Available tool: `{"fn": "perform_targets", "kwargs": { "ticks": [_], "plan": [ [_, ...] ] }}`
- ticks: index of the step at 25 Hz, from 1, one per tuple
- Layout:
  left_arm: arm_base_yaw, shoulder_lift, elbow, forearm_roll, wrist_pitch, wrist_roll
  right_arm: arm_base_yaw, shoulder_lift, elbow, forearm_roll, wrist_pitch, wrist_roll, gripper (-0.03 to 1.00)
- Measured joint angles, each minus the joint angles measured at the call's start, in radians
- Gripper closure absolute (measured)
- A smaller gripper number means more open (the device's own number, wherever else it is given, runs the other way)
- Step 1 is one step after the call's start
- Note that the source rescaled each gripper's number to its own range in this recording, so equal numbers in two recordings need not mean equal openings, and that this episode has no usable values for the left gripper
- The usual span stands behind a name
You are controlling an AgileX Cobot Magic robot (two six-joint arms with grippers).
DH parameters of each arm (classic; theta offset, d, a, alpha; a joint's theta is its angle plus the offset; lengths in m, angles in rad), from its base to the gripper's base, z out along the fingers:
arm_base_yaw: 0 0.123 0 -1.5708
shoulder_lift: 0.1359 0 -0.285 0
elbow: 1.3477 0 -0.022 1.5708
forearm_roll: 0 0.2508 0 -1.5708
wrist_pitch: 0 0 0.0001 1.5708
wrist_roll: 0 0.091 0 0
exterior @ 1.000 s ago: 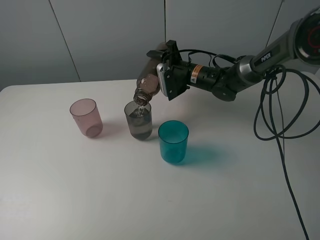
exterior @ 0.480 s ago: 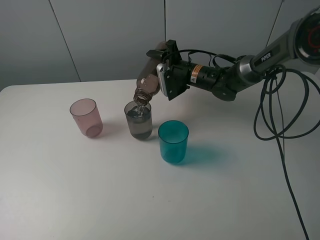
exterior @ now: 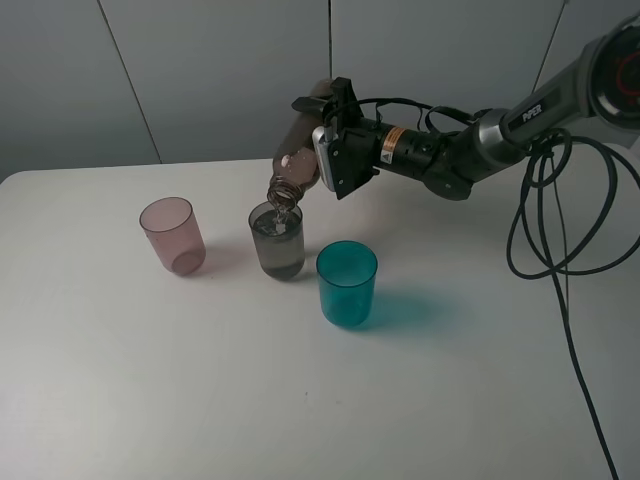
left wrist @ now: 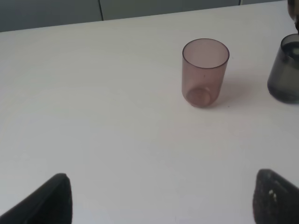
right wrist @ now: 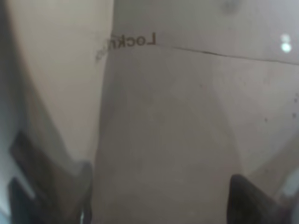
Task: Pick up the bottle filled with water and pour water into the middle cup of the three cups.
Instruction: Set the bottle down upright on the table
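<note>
The white worktop [exterior: 150,380] carries three cups in a loose row, and the right arm [exterior: 470,150] reaches in over them from the far side. It holds the bottle [exterior: 300,150] tipped steeply, neck down, with the mouth just above the rim of the grey cup [exterior: 276,240], the middle one. The pink cup [exterior: 172,235] stands well apart on one side and the teal cup [exterior: 347,283] sits just beside the grey one, nearer the front edge.

The grey cup looks to have water in it already, though the exact level is hard to read. The likely trouble from here is overfilling: at this steep tilt, water could top the rim and run across the worktop. The mouth also hangs close to the cup's back edge, so a small drift of the wrist could send the stream outside, or knock the light cup over.

The right fingers [exterior: 333,155] are clamped around the bottle's body, well up from the neck; the right wrist view shows little but its blurred brown wall. The left fingers [left wrist: 49,203] are spread wide, holding nothing, well above bare worktop with the pink cup ahead of them
</note>
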Motion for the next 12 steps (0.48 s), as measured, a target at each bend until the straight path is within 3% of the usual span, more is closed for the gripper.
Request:
{"fn": "perform_targets", "kwargs": {
  "ticks": [8,12],
  "plan": [
    [0.0,0.0,0.0,0.0,0.0,0.0,0.0,0.0,0.0,-0.002,0.0,0.0,0.96],
    [0.0,0.0,0.0,0.0,0.0,0.0,0.0,0.0,0.0,-0.003,0.0,0.055,0.96]
  ]
}}
